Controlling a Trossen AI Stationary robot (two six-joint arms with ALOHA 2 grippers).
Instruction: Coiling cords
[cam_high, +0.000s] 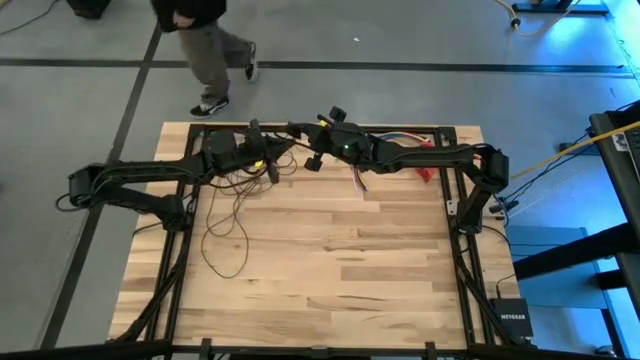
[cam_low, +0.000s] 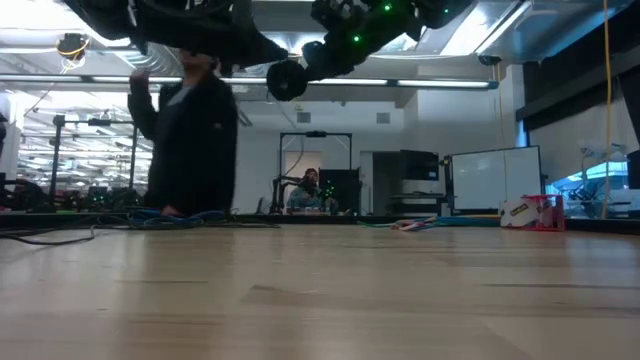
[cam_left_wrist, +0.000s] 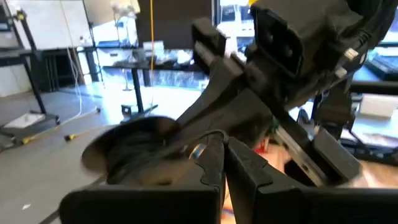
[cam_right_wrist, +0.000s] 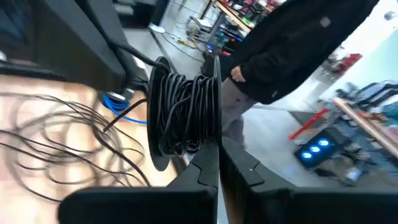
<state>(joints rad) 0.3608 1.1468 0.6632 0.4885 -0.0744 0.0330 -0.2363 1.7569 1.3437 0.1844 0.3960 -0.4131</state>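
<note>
Tabletop (cam_high: 330, 260) carries loose cords (cam_high: 228, 232) (both grippers raised, closed).

The cords (cam_right_wrist: 183, 112) are thin, dark wire: many turns sit wound tight on a black spool raised above the table's far edge, while slack loops (cam_high: 228, 225) trail loosely over the wood on the left

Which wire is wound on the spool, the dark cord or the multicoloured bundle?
The dark cord: its turns wrap the spool, its slack loops across the table. The multicoloured bundle lies apart.
</note>
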